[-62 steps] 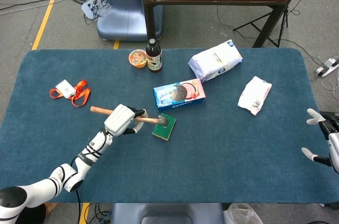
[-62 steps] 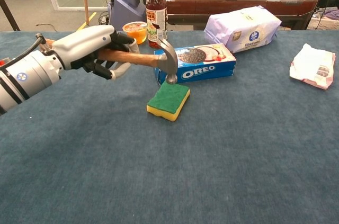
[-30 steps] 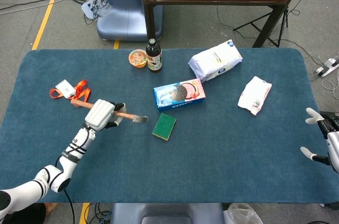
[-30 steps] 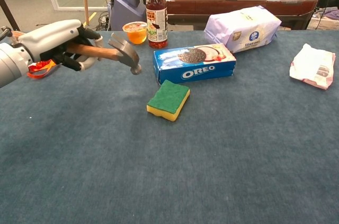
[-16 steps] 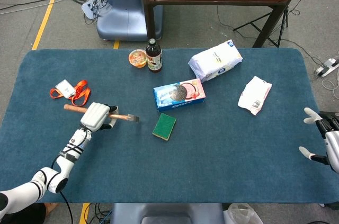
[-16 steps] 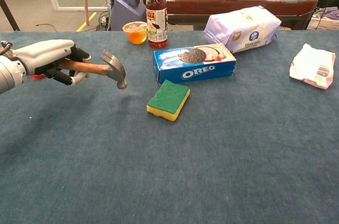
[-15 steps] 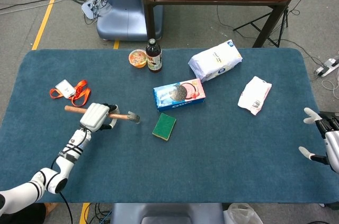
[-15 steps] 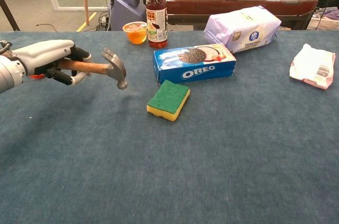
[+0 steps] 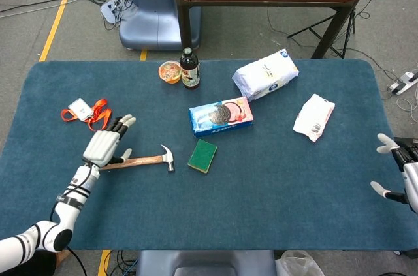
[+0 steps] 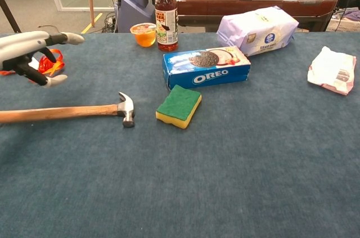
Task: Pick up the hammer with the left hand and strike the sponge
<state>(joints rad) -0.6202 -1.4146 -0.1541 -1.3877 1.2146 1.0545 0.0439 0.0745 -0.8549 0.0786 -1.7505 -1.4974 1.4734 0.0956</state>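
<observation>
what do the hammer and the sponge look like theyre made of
Hammer: the handle looks like varnished wood, warm brown with a slight sheen; the head looks like bare steel, grey and shiny, with a curved claw.
Sponge: looks like soft yellow foam under a green scouring layer, matte and slightly fuzzy; the two colour layers show along its edge. The exact fibre cannot be told.

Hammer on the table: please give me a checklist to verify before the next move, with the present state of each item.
1. Hammer lies flat on the table, released: ok.
2. Left hand is open, fingers spread, above the handle and holding nothing: ok.
3. Hammer head is apart from the sponge, not touching: ok.
4. Sponge lies flat in front of the Oreo box: ok.
5. Right hand is at the table's right edge, away from everything: ok.
6. Sponge struck hard enough: cannot tell.
</observation>
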